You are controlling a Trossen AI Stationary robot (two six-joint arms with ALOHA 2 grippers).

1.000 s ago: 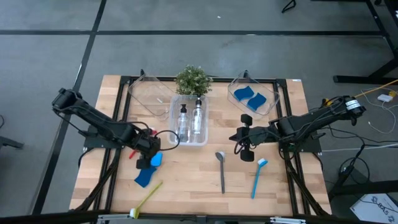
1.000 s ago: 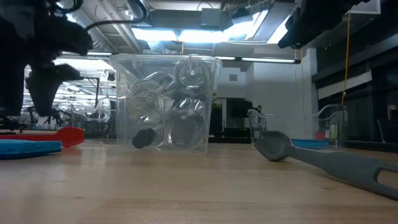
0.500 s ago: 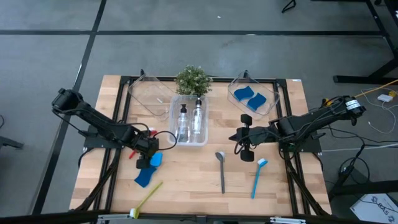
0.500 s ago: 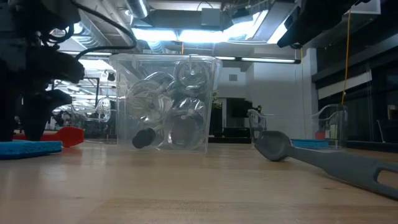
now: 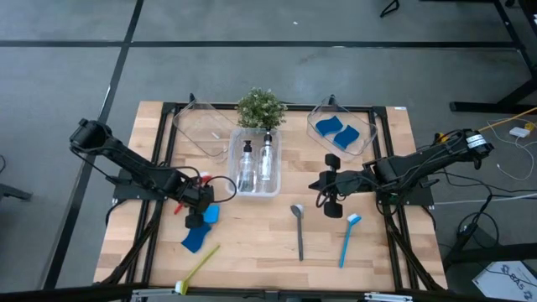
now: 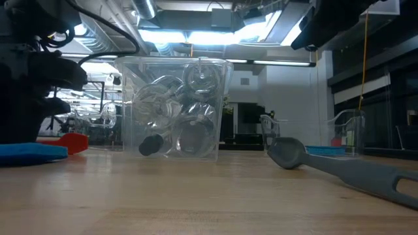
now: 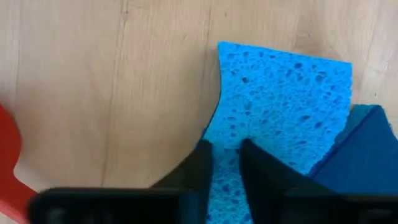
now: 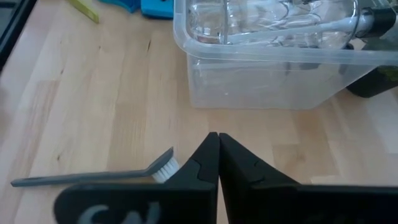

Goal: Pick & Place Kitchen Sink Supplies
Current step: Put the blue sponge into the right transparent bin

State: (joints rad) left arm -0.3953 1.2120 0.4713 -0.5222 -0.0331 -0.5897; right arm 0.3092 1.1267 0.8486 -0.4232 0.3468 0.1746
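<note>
Between the left jaws (image 7: 222, 163): edge of the light blue sponge (image 7: 280, 118), lying flat on the tabletop (image 7: 93, 81). The jaws were wide a second ago and have now pinched in narrow onto that edge, arm lower than before. Looks like the grasp is just made; the sponge hasn't left the wood. Second, darker sponge (image 7: 360, 162) sits just beside the jaws, partly overlapping the held one, so it could drag along. Red brush (image 7: 7, 168) on the other side of the jaws, apart.

Likely next: shift the sponge a little, let it go on the table clear of the darker one, rise open.

Right jaws (image 8: 217, 146) fully closed on nothing, hovering over bare tabletop, unchanged. Grey brush (image 8: 93, 177) lies just beside them, bottle bin (image 8: 267, 87) ahead of them.
</note>
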